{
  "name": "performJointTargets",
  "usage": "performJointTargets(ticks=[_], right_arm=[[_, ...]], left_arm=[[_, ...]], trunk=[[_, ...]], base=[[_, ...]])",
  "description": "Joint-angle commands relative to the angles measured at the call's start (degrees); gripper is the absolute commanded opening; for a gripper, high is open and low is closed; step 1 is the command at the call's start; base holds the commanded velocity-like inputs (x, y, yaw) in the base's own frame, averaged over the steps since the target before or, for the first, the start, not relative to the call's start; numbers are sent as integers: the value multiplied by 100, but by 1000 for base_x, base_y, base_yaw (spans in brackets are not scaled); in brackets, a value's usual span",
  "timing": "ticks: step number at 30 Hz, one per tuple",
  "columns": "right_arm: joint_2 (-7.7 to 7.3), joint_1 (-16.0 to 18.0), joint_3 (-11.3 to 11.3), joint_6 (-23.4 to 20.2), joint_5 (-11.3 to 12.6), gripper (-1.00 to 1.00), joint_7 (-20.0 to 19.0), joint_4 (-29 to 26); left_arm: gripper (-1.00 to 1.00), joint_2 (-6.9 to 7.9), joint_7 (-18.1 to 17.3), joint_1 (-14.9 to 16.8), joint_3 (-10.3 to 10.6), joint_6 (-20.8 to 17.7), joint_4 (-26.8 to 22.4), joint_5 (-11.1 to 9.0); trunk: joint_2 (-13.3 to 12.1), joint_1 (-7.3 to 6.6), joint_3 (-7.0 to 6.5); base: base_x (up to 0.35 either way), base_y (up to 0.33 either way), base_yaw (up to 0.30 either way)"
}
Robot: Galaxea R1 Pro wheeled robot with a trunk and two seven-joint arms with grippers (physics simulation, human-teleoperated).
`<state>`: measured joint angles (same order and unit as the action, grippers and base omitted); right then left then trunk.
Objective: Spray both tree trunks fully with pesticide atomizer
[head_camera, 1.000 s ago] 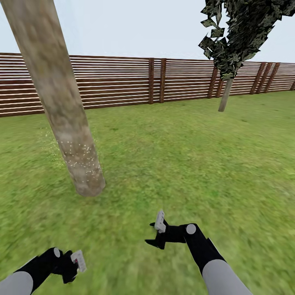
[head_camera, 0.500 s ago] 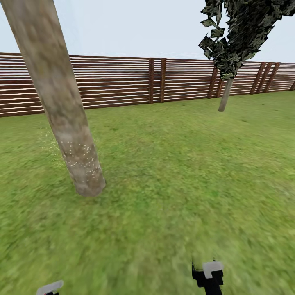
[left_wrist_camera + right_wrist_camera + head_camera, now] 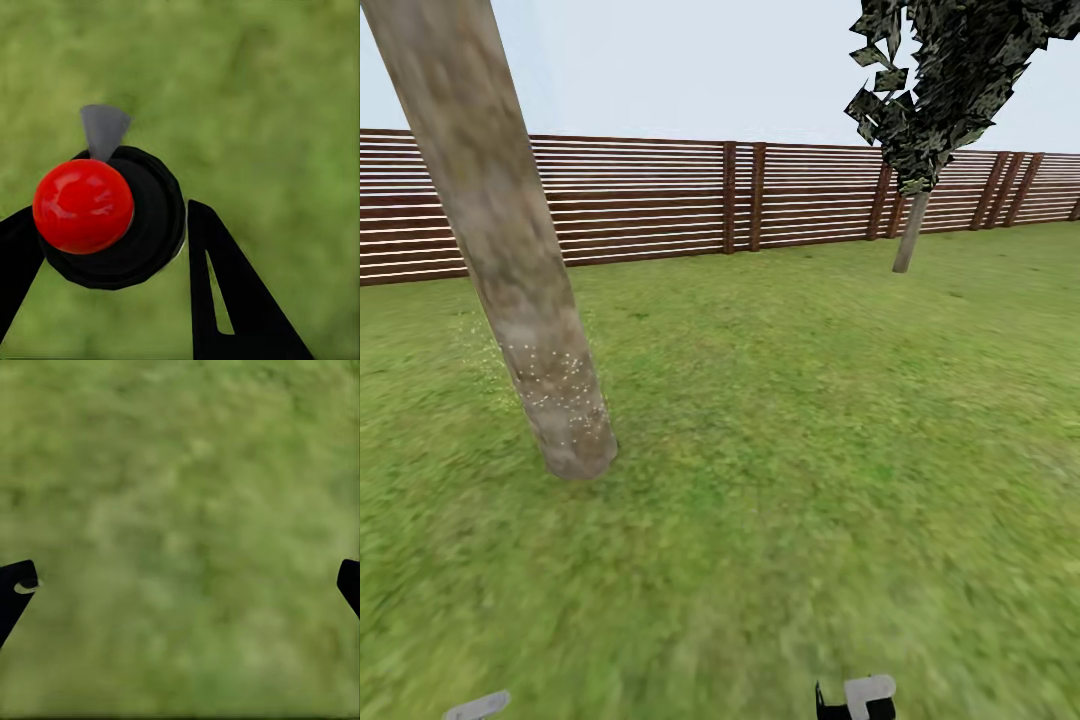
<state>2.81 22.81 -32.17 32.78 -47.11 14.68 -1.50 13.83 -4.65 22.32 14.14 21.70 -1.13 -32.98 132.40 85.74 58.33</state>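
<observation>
One tree (image 3: 510, 250) with a thick, pale mottled trunk leans at the left of the head view, and fine white specks dot its lower part (image 3: 555, 390). In the left wrist view, my left gripper (image 3: 109, 214) is shut on the pesticide atomizer (image 3: 142, 225). From here it appears as a round black body with a red ball on top and a grey nozzle. A sliver of this gripper (image 3: 478, 707) pokes over the bottom edge of the head view. My right gripper (image 3: 180, 577) is open over bare grass, and its tip (image 3: 857, 697) sits at the bottom edge of the head view.
Green lawn (image 3: 790, 420) stretches to a brown slatted fence (image 3: 740, 195) at the back. A thin-trunked, dark-leaved tree (image 3: 912, 225) stands far right near the fence.
Both arms have pulled down and back toward the bottom edge of the head view, so only their tips remain. The tree, fence and camera view have not shifted.
</observation>
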Motion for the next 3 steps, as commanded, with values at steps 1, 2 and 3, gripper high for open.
performJointTargets(ticks=[1,2,3], right_arm=[[0,-3,0,0,0,100,-1,0],[0,-4,0,0,0,100,-1,1],[0,-4,0,0,0,100,0,1]], left_arm=[[-100,7,79,0,6,3,3,16],[-100,10,136,0,8,6,5,22],[-100,8,168,0,9,8,6,30]], trunk=[[0,0,0],[0,0,0],[0,0,0]], base=[[0,0,0],[0,0,0],[0,0,0]])
